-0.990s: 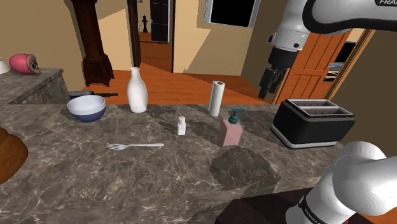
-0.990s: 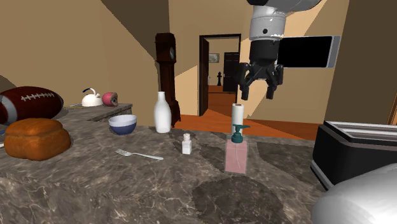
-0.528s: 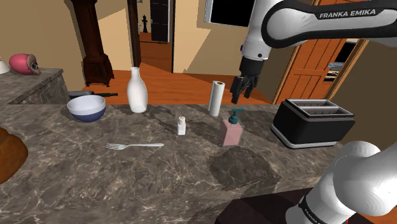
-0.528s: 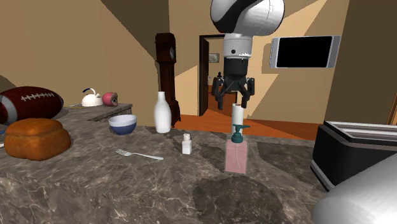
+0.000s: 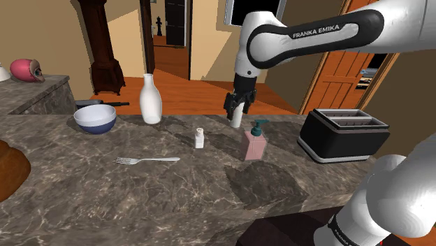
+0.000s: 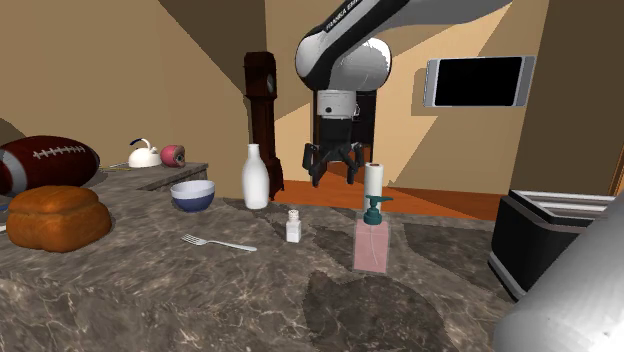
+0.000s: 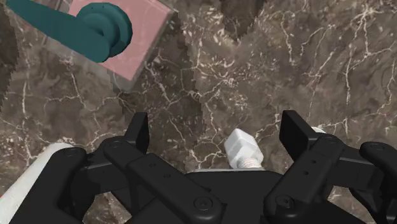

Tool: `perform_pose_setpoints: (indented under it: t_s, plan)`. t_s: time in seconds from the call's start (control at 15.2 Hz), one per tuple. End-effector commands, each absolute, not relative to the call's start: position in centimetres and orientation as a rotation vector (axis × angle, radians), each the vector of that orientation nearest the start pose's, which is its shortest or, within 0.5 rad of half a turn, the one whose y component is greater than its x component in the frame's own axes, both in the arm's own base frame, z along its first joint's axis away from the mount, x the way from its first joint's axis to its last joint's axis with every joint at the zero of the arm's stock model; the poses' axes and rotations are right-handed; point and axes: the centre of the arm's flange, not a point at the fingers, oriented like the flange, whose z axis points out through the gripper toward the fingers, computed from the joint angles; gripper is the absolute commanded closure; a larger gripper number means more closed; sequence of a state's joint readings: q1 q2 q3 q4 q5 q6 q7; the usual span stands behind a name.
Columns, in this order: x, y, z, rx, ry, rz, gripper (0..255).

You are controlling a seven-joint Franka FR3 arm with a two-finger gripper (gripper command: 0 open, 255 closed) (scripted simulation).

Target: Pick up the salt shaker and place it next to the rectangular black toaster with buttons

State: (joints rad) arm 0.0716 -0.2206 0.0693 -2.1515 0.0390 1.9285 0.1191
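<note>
One salt shaker (image 5: pixel 200 138), small and white, upright on the dark veined marble counter (image 5: pixel 140 203), low beneath the claw (image 5: pixel 235 110) and a touch to the shoulder view's left of it. Seen from the wrist, sitting between the two black fingers (image 7: pixel 139 126), nearer one than the other, touched by neither. Spread wide, that claw, gripping nothing, hanging in the air above the counter.

Just beneath the claw on the other side, a pink soap dispenser (image 5: pixel 255 143) with a teal pump. Right by the claw, a white paper roll (image 6: pixel 373 180), upright, beside it in the second exterior view. Well off to the shoulder view's right of the claw, the black toaster (image 5: pixel 342 133), slots up, close to the counter's edge.

Over to the shoulder view's left of the claw: a tall white bottle (image 5: pixel 151 100), then a blue-and-white bowl (image 5: pixel 95 119), and nearer the camera a fork (image 5: pixel 147 160) lying flat. Farther off that way, in the second exterior view, a brown loaf (image 6: pixel 58 217) and a football (image 6: pixel 45 162).

Beyond the claw, tan walls, an orange floor (image 5: pixel 189 94), a dark grandfather clock (image 6: pixel 262 100), an open doorway (image 6: pixel 345 110) and a black screen (image 6: pixel 478 80) high on the wall.
</note>
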Motion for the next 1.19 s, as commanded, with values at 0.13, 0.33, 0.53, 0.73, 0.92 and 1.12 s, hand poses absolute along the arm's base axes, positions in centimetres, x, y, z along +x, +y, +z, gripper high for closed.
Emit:
perform_pose_setpoints:
  t_s: [0.13,0.33,0.53,0.73,0.92,1.12]
  plan:
    - [52.5,9.7,47.0,-3.124,0.005,0.015,0]
    - [55.7,11.2,45.1,-3.127,0.016,0.021,0]
    - [58.8,12.7,43.1,-3.13,0.027,0.026,0]
    - [62.0,14.2,41.2,-3.133,0.038,0.031,0]
    - [62.1,14.3,40.0,-3.134,0.038,0.032,0]
    - [62.1,14.3,38.4,-3.134,0.038,0.032,0]
